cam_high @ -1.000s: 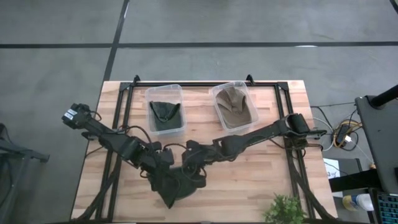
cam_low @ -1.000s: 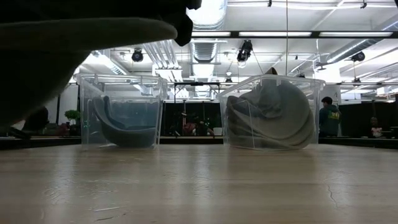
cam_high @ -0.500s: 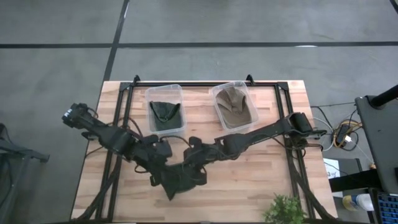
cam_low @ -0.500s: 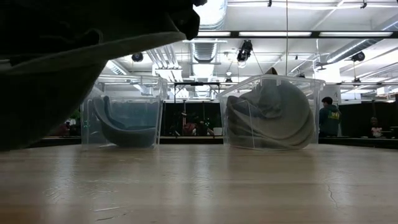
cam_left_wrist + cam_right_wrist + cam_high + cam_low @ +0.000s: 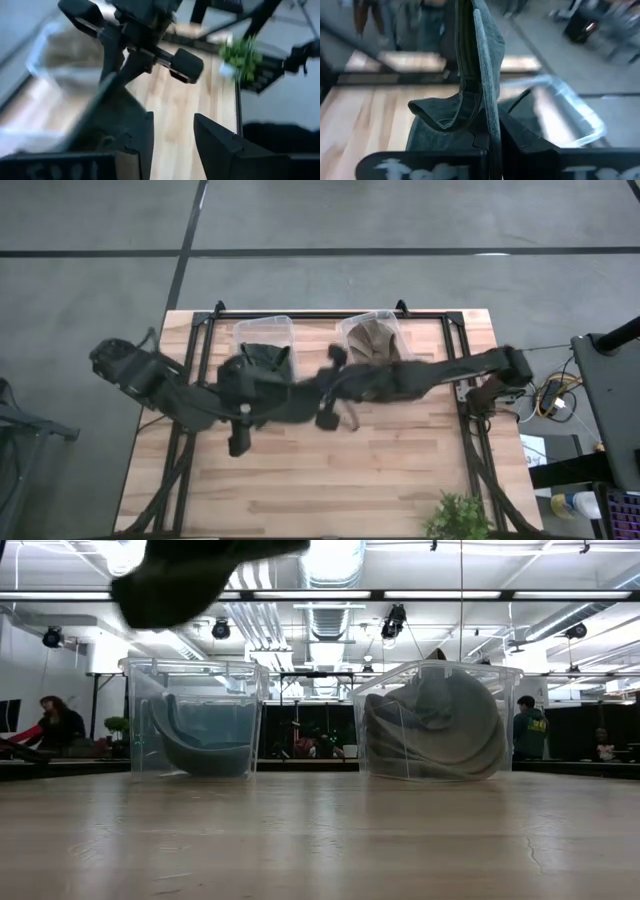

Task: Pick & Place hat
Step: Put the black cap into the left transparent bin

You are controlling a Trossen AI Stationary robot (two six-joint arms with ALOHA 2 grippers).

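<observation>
- A dark hat (image 5: 470,95) is held up in the air, above the table (image 5: 400,470), just in front of the left bin (image 5: 264,340).
- The right gripper (image 5: 492,145) is clamped on the hat; the cloth is pinched between its two dark fingers.
- The left gripper (image 5: 172,130) is seen with its fingers apart and nothing between them. It sits beside the hat.
- From above, both arms are blurred and meet end to end, so the hat's edges are hard to make out.
- In the low view only a dark lump (image 5: 190,570) is seen at the top, cut off by the edge.
- A dark hat (image 5: 200,745) is seen in the left bin, and a tan hat (image 5: 440,730) in the right bin (image 5: 378,345).
</observation>
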